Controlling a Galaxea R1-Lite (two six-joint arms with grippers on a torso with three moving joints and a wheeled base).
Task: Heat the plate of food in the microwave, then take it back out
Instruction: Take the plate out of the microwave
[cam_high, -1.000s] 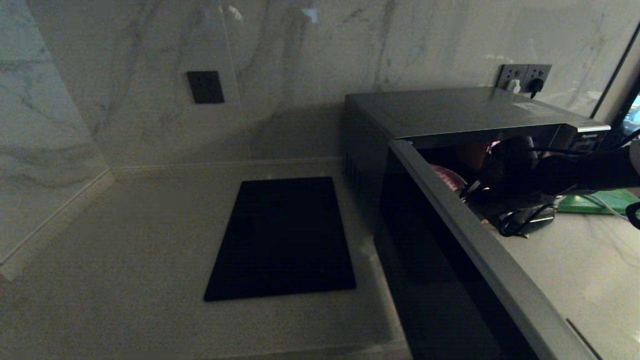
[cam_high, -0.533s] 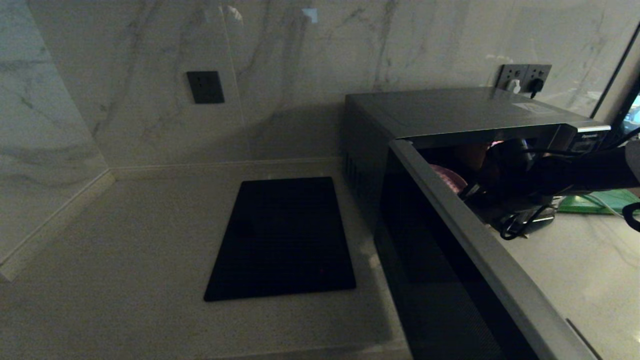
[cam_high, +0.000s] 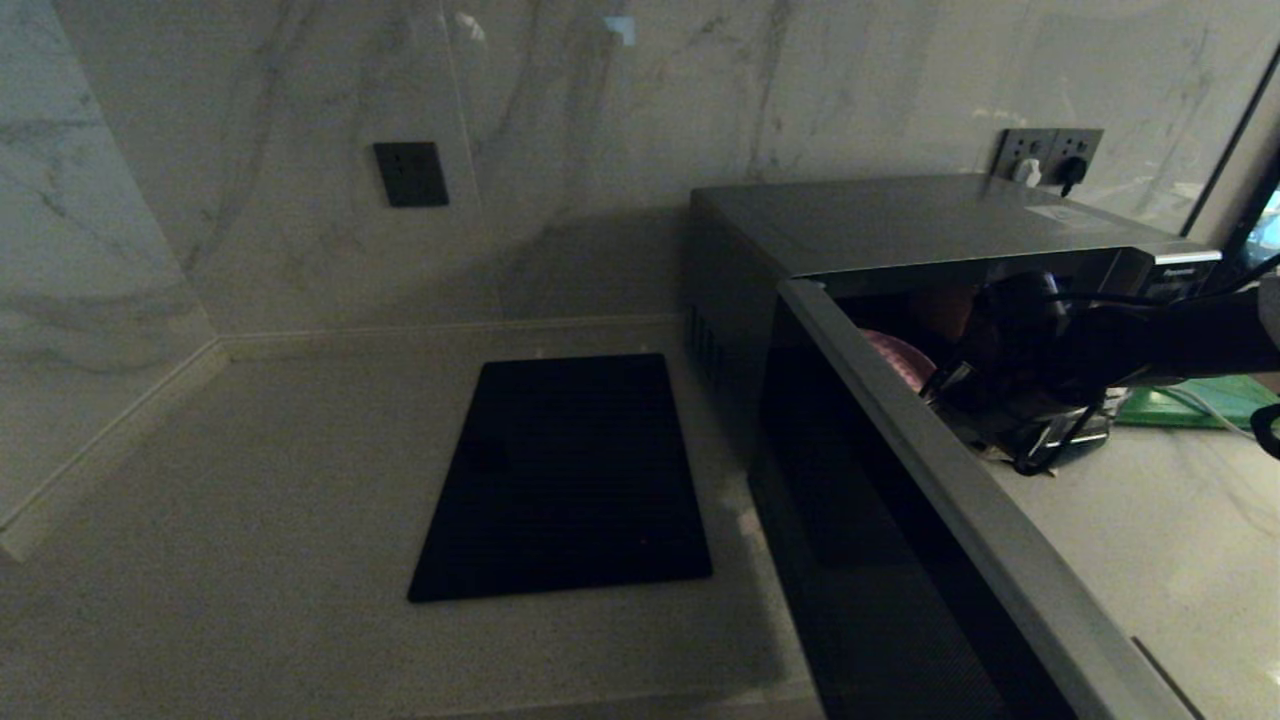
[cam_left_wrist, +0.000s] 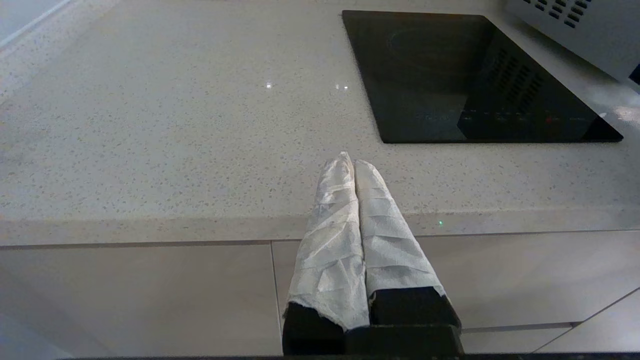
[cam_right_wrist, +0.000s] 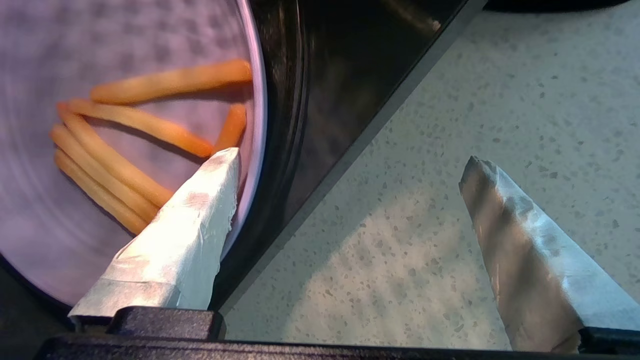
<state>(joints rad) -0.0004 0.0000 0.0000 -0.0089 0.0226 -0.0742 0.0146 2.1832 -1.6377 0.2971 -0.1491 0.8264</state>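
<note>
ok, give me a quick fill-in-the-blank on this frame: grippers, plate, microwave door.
1. The microwave door stands ____.
2. The right gripper is ____, with one finger over the rim of the plate of food.
3. The left gripper is ____, parked by the counter edge.
4. The flat black cooktop lies to the robot's ____ of the microwave.

Missing words: open; open; shut; left
</note>
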